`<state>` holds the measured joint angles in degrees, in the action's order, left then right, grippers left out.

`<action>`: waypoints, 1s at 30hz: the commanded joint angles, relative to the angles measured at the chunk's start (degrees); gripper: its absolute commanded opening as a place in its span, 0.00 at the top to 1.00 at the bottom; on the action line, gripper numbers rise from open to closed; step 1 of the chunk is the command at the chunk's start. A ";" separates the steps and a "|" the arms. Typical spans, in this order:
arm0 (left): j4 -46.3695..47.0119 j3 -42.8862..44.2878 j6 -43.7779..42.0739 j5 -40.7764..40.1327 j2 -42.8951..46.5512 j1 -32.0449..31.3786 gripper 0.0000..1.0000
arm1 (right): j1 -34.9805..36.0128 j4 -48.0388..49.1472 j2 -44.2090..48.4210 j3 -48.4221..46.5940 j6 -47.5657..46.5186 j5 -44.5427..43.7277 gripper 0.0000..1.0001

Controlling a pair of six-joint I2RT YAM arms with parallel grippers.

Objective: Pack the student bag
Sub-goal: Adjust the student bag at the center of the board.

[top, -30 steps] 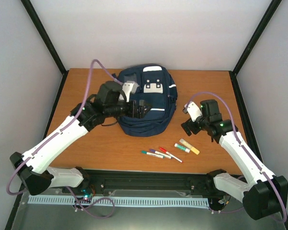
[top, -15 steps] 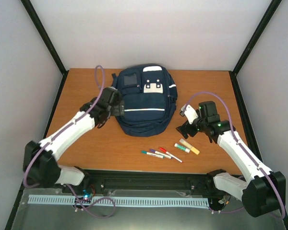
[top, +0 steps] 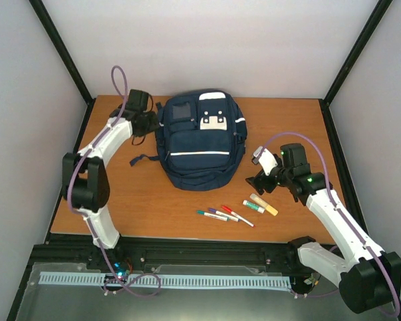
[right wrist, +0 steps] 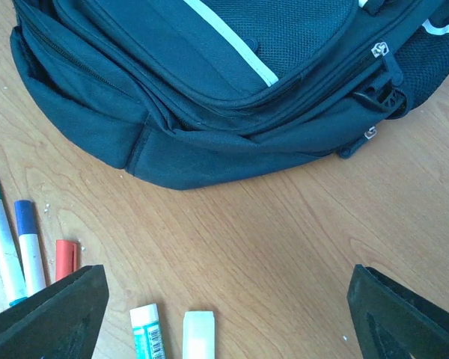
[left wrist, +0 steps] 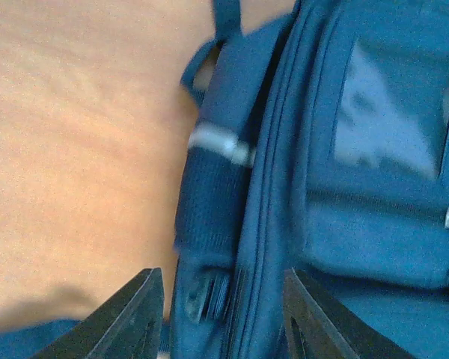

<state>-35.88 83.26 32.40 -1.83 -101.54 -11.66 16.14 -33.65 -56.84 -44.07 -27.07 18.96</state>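
The navy student bag (top: 199, 144) lies flat on the wooden table, zips closed, white patch toward the back. My left gripper (top: 149, 122) is at the bag's upper left side. In the left wrist view its jaws (left wrist: 223, 288) stand partly apart, straddling the bag's side seam (left wrist: 243, 247) and a small dark pull; no clamping shows. My right gripper (top: 258, 179) hovers wide open off the bag's lower right corner. In the right wrist view it (right wrist: 228, 321) is empty above bare wood, with the bag (right wrist: 209, 75) ahead.
Two glue sticks (top: 254, 206) (top: 264, 204) lie just below the right gripper; their ends (right wrist: 150, 333) (right wrist: 199, 336) show between its fingers. Three markers (top: 220, 215) lie in front of the bag. A loose strap (top: 139, 160) trails left of it.
The left arm swung from over the bag's front to its back-left side, and its jaws narrowed. The right gripper shifted slightly left and down toward the glue sticks.
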 commanded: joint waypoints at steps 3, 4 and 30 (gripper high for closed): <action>-3.67 17.30 -0.85 0.69 -14.39 3.18 0.56 | -0.39 -0.24 1.53 0.74 -1.49 1.85 0.12; -4.32 19.36 -0.82 0.66 -16.43 3.59 0.56 | -0.33 -0.25 1.59 0.72 -1.44 1.66 0.13; -2.34 21.65 -0.21 1.95 -22.84 4.78 0.99 | -0.33 -0.94 -0.17 0.87 -2.24 0.99 0.19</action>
<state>-38.94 110.26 30.15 2.94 -130.93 -7.11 16.14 -34.54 -56.99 -43.75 -28.91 19.55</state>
